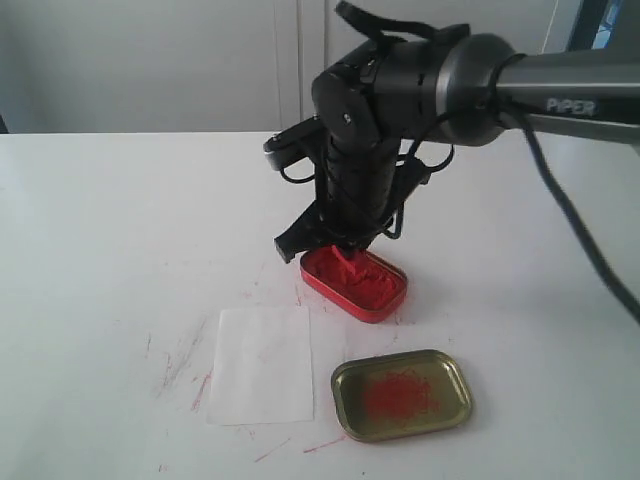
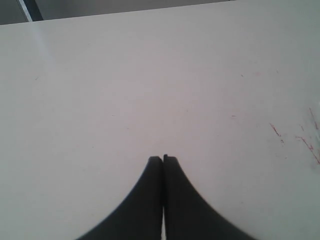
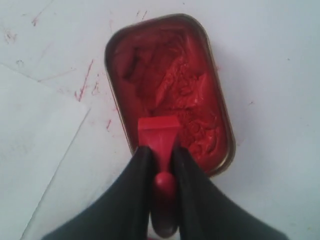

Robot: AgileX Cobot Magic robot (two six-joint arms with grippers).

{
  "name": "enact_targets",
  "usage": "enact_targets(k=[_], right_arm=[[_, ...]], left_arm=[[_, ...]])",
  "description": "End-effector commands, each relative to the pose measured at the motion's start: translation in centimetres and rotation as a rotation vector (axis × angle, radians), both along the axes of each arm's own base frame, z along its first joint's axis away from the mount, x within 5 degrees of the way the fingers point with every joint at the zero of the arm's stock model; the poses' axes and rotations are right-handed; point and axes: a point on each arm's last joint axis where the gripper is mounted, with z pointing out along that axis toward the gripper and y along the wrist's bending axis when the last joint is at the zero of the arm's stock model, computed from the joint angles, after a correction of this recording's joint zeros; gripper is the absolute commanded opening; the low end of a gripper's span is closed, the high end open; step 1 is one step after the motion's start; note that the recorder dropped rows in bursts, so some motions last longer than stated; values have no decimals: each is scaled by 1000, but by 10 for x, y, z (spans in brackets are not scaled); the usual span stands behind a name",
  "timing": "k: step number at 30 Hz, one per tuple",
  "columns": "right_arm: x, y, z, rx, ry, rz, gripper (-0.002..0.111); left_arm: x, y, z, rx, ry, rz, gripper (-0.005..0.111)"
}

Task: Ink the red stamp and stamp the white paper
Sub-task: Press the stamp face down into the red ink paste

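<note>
My right gripper is shut on the red stamp, holding it by its narrow handle with the flat base down over the near end of the open red tin of ink paste. Seen from the exterior view, the stamp hangs from the right gripper just inside the tin; whether its base touches the paste I cannot tell. The white paper lies flat on the table in front of the tin; its corner shows beside the tin. My left gripper is shut and empty over bare table.
A gold-coloured metal lid smeared with red lies right of the paper, in front of the tin. Red ink streaks mark the white table around the paper. The right arm reaches in from the upper right.
</note>
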Motion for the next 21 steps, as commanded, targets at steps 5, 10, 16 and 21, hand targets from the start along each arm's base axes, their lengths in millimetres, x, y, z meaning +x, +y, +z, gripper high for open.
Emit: enact_targets(k=[5,10,16,21], right_arm=[[27,-2,-21,-13,21,-16,0],[40,-11,-22,58,36,-77,0],[41,-11,-30,73,66,-95,0],[43,-9,-42,74,84,-98,0]], left_arm=[[0,0,-1,-7,-4,-5,0],[0,0,-1,-7,-4,-5,0],[0,0,-1,-7,-4,-5,0],[0,0,-1,-7,-4,-5,0]])
